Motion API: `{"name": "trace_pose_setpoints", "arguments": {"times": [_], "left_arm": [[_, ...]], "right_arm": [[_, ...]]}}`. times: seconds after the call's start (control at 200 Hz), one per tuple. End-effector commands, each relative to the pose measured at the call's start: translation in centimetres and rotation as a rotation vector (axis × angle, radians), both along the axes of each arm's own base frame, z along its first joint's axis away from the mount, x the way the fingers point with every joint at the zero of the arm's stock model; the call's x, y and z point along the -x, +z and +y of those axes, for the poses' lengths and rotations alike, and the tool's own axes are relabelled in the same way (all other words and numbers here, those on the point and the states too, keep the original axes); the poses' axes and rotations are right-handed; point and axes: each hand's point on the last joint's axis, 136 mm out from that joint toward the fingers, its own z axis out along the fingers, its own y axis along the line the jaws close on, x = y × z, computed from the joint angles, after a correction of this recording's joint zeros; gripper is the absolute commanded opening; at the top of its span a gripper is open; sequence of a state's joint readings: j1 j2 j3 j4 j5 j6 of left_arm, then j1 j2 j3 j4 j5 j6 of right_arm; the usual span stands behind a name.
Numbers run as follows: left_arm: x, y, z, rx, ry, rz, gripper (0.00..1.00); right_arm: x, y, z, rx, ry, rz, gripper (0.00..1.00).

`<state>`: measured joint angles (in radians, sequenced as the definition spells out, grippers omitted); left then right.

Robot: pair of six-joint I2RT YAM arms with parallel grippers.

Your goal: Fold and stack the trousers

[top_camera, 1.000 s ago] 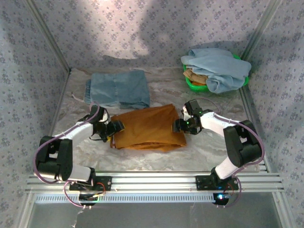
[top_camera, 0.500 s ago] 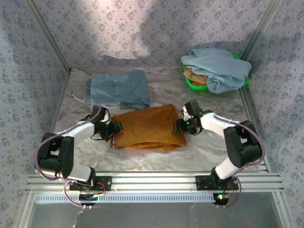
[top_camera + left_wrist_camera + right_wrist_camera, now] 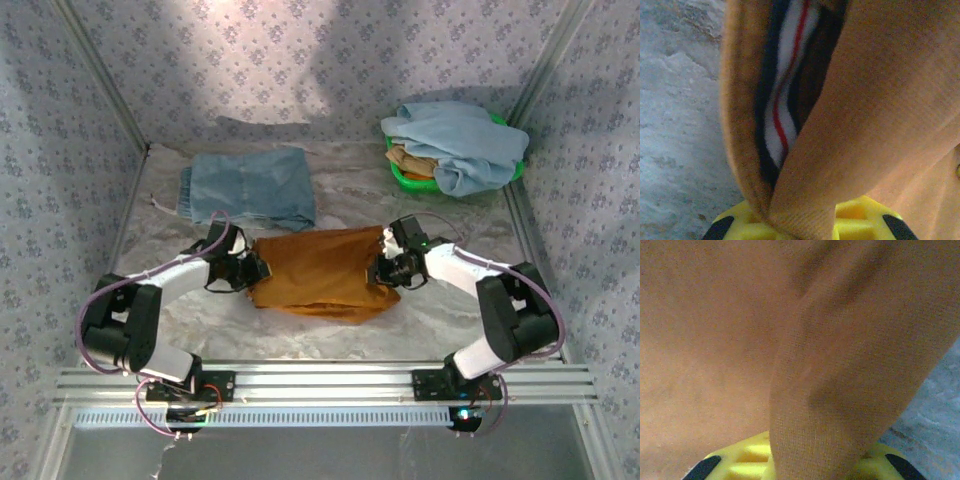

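Trousers [image 3: 322, 272], rust-orange and folded into a rough rectangle, lie in the middle of the worktop [image 3: 330, 335]. Their left edge is pinched by the left end effector [image 3: 256, 270], their right edge by the right end effector [image 3: 382, 268], with cloth clamped between yellow fingers [image 3: 855, 217]. Farther back on the left lies a folded grey-blue denim pair [image 3: 250, 187]. At the far right, a green basket [image 3: 405, 176] holds a pale blue garment [image 3: 460, 145].
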<state>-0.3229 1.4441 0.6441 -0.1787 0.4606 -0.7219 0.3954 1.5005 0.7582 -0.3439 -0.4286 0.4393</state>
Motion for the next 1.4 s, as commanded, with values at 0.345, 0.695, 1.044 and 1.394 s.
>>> {"name": "trace_pose_setpoints", "arguments": {"times": [0.345, 0.695, 1.044, 1.394], "left_arm": [[-1.0, 12.4, -1.9, 0.069, -0.076, -0.194, 0.0], [-2.9, 15.9, -0.1, -0.032, -0.047, -0.295, 0.0], [-12.6, 20.0, 6.8, -0.312, 0.051, -0.464, 0.0], [-20.3, 21.2, 13.2, -0.573, 0.104, -0.563, 0.0]], "right_arm": [[-1.2, 8.4, 0.7, -0.048, -0.008, -0.164, 0.0], [-2.7, 12.5, 1.4, -0.068, -0.008, -0.259, 0.0], [-11.6, 16.7, 7.2, -0.147, 0.02, -0.398, 0.0], [-20.2, 15.2, 12.5, -0.181, 0.07, -0.403, 0.0]]}}
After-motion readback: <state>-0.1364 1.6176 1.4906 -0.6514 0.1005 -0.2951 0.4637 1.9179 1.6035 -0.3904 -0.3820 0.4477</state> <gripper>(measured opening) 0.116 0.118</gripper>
